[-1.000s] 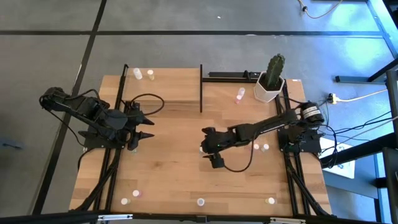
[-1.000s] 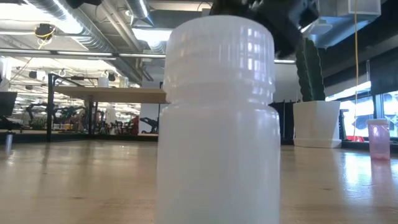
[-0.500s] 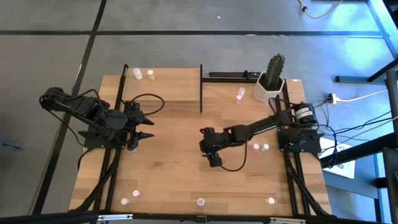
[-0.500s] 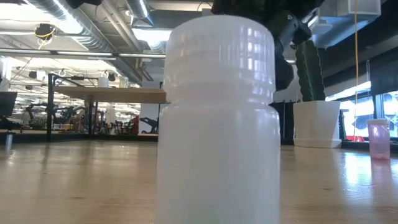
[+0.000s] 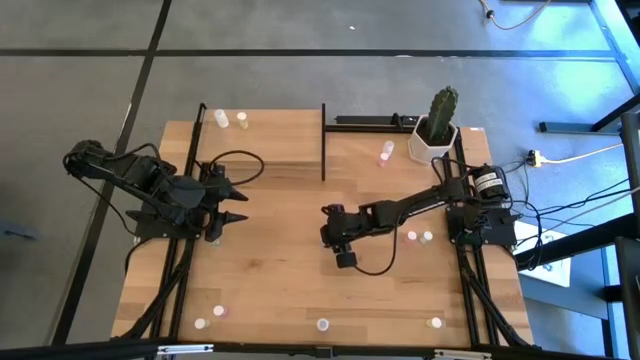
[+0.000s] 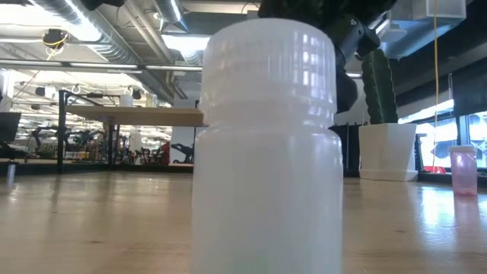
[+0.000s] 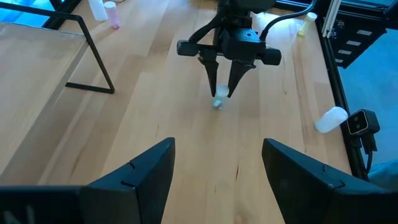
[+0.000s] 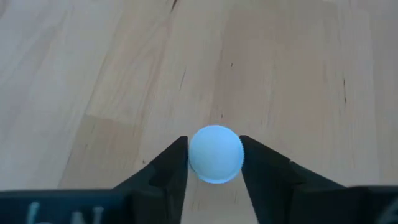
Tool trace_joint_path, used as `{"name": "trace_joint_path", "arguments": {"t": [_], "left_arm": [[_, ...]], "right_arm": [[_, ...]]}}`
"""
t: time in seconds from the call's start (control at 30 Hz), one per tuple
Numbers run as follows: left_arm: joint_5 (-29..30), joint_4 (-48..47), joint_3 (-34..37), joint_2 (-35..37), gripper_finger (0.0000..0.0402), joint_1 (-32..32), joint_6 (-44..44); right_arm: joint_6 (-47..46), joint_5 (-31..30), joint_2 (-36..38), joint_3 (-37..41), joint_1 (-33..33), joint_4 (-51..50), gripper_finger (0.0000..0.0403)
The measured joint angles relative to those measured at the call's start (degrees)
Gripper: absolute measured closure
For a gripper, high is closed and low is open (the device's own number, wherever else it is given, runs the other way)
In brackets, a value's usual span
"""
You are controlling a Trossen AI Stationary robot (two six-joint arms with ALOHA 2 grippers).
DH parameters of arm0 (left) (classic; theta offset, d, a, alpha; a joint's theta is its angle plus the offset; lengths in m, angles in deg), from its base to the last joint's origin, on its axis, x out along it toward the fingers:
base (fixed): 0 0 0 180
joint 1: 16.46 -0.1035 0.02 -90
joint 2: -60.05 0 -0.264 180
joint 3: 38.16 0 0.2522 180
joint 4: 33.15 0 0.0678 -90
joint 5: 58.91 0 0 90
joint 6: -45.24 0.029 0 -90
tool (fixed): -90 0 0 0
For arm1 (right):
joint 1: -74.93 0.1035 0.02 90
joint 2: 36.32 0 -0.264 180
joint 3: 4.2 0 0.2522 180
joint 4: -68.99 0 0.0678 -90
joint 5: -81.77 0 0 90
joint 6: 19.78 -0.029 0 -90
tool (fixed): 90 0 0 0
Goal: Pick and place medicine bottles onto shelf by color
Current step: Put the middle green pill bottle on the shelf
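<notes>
Between the earlier frames and this one, the right arm was kept over the table's middle and its right gripper (image 5: 333,237) was lowered over a pale bottle (image 8: 216,154). On the tabletop (image 5: 280,200), the shelf (image 5: 262,135) at the far edge was seen holding two vials near its left corner. The fingers (image 8: 165,171) were brought against the bottle's cap, clamped on it. A lift toward the shelf was judged next. The left gripper (image 5: 235,203) was held apart, idle at the left.
</notes>
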State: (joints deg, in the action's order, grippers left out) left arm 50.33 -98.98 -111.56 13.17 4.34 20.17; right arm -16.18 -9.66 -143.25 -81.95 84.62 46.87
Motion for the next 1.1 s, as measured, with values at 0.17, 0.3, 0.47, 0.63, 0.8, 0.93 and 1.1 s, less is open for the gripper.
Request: {"name": "trace_joint_path", "arguments": {"t": [0.17, 0.3, 0.47, 0.63, 0.8, 0.93, 1.1], "left_arm": [[0.0, 0.0, 0.0, 0.0, 0.0166, 0.0, 0.0], [0.0, 0.0, 0.0, 0.0, 0.0166, 0.0, 0.0], [0.0, 0.0, 0.0, 0.0, 0.0166, 0.0, 0.0], [0.0, 0.0, 0.0, 0.0, 0.0166, 0.0, 0.0], [0.0, 0.0, 0.0, 0.0, 0.0166, 0.0, 0.1], [0.0, 0.0, 0.0, 0.0, 0.0166, 0.0, 0.1], [0.9, 0.0, 0.0, 0.0, 0.0166, 0.0, 0.1]], "right_arm": [[-0.4, 0.0, 0.0, 0.0, 0.0, 0.1, 0.0290], [-3.5, 0.0, 0.0, 0.0, -0.1, 0.5, 0.0286], [-7.9, 0.8, 0.0, -3.4, -0.9, -1.4, 0.0285], [-9.9, 0.4, 0.1, -11.9, -1.4, -9.6, 0.0286], [-12.9, -0.4, 0.1, -22.2, -3.3, -19.6, 0.0283], [-13.9, -0.4, 0.1, -29.4, -5.6, -25.1, 0.0283], [-13.8, -0.5, 0.2, -36.5, -9.5, -29.0, 0.0283]]}}
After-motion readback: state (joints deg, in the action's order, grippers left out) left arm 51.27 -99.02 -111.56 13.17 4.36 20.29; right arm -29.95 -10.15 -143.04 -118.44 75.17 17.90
